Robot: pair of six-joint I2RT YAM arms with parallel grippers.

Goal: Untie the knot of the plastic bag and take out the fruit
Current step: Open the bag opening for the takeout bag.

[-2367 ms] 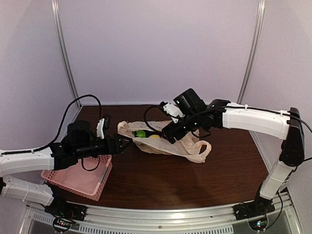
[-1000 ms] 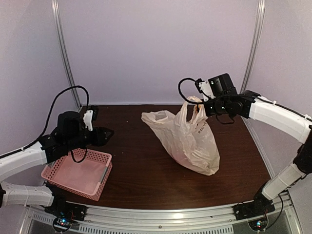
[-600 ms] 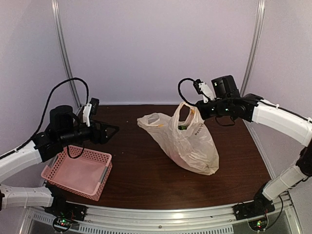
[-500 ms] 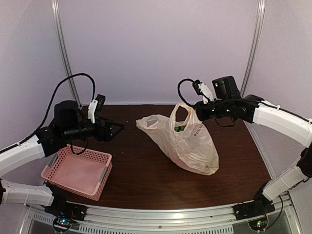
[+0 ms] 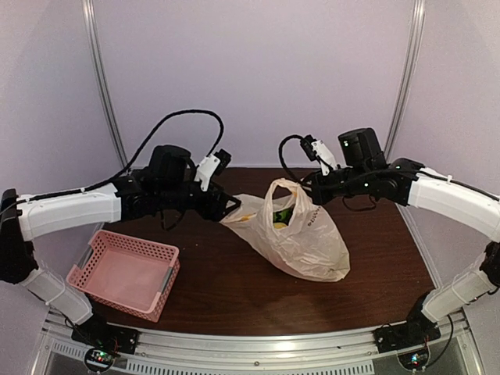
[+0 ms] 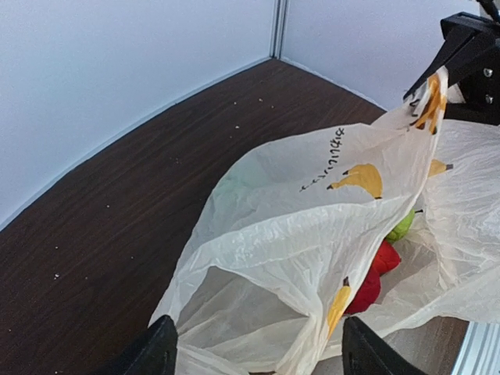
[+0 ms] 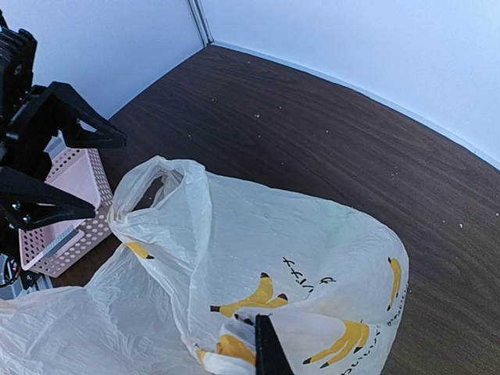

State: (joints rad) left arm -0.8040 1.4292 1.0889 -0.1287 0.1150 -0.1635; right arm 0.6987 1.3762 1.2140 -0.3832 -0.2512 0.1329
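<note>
The plastic bag (image 5: pixel 301 238) stands on the dark table, pale and printed with yellow bananas, its mouth pulled open. My right gripper (image 5: pixel 310 189) is shut on the bag's right rim (image 7: pixel 312 328) and holds it up. My left gripper (image 5: pixel 231 205) is open, its fingers (image 6: pixel 156 351) on either side of the bag's left handle loop (image 6: pixel 258 312). The fruit shows inside: red pieces (image 6: pixel 373 275) and a green one (image 6: pixel 402 226), seen as green and yellow (image 5: pixel 283 219) from above. The knot is out of view; the two handles stand apart.
A pink perforated basket (image 5: pixel 129 272) sits at the front left of the table (image 5: pixel 226 293), also in the right wrist view (image 7: pixel 70 207). Pale walls and metal corner posts (image 5: pixel 105 86) close in the back and sides.
The right gripper closed on the bag's rim, raised it a little and holds it there. The left arm swung from over the basket rightward to the bag's left handle loop.
</note>
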